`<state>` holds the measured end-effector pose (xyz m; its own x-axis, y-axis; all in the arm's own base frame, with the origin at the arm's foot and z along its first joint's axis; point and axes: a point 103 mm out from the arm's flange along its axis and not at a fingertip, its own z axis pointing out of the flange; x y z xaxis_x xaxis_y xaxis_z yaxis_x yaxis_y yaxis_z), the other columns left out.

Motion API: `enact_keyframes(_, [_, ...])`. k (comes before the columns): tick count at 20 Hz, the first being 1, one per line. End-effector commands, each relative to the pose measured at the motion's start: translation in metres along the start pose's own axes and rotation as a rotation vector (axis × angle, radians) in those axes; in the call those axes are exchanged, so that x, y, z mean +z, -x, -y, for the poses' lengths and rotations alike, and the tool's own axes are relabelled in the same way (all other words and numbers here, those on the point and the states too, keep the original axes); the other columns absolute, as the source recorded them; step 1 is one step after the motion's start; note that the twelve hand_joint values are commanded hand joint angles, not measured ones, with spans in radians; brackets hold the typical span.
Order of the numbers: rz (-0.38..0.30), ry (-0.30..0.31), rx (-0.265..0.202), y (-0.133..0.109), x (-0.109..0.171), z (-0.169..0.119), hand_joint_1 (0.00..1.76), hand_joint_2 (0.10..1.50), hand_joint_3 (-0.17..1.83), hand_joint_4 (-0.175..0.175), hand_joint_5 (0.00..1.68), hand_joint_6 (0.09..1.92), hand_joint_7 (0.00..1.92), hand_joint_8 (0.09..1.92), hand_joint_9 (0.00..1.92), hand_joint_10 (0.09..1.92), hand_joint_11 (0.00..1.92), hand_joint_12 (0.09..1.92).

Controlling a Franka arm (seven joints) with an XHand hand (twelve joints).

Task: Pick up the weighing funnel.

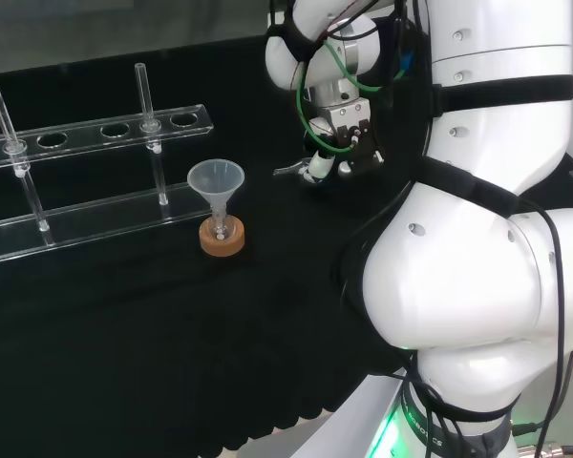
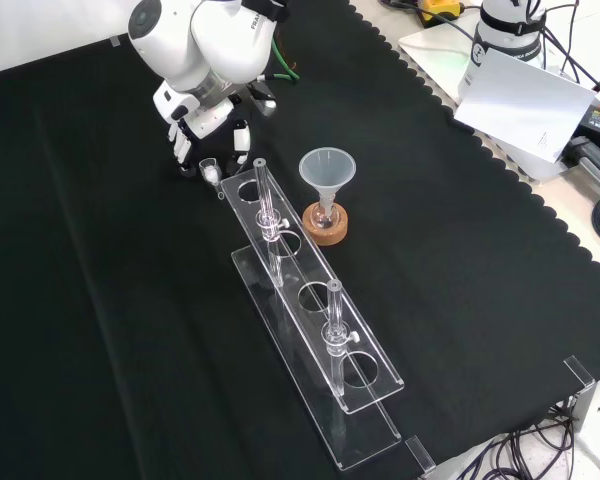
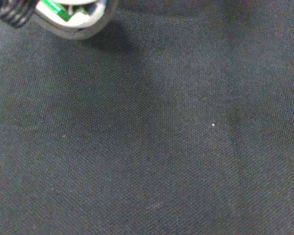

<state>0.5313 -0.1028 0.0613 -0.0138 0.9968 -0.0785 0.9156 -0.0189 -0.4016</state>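
The hand is hanging low over the black cloth near the top of the front view, at the end of the white arm, which is reaching in from above; the weighing funnel, a small clear piece, is sitting directly under the hand, just beside the far end of the clear test-tube rack; in the head view this piece is showing as a thin pale sliver poking out to the left from beneath the hand; whether the hand is grasping it, merely touching it or hovering released above it, I cannot tell, and likewise whether the piece is lying on the cloth or is lifted clear of it; the rack is running lengthwise down the front view, with two glass tubes standing upright in it, one near each end; to the right of the rack in that view the funnel is standing mouth up with its stem in a small flask, which is resting on a cork ring; the funnel is standing apart from the hand and from the weighing funnel; in the wrist view the weave of the cloth is showing close and dark, with a blurred part of the hand at one corner.
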Motion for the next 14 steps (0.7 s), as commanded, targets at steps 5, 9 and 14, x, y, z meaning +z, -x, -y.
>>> enact_keyframes(5, [0.011, -0.009, 0.002, -0.0036, 0.0011, -0.0019, 0.86, 0.65, 0.56, -0.021, 0.63, 0.74, 0.56, 0.72, 0.83, 0.49, 0.58, 1.30])
enact_keyframes(9, [0.013, -0.009, 0.004, -0.0039, 0.0014, -0.0022, 0.85, 0.65, 0.56, -0.018, 0.66, 0.75, 0.56, 0.72, 0.83, 0.49, 0.58, 1.30])
enact_keyframes(14, [0.012, -0.004, 0.004, -0.0032, 0.0016, -0.0023, 0.85, 0.66, 0.57, -0.009, 0.74, 0.76, 0.56, 0.72, 0.83, 0.50, 0.58, 1.30])
